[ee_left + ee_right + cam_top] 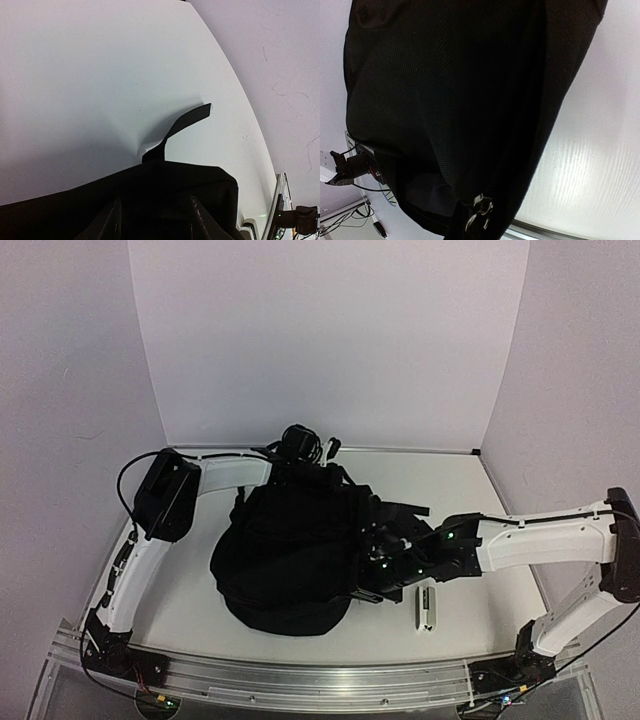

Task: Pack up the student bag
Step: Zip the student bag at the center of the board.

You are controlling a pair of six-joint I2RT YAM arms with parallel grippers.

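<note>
The student bag (285, 560), a large soft black backpack, lies in the middle of the table with its straps (405, 510) trailing to the right. My left gripper (303, 470) is at the bag's far top edge. In the left wrist view its fingers (107, 220) are sunk in black fabric (165, 185), open and apart, and a strap end (187, 120) sticks out beyond. My right gripper (375, 568) presses against the bag's right side. In the right wrist view it is shut, and a metal zipper pull (479, 212) sits right at its tips.
A small white and black object (426, 608) lies on the table just right of the bag, under my right forearm. White backdrop walls enclose the far side and both flanks. An aluminium rail (320, 677) runs along the near edge.
</note>
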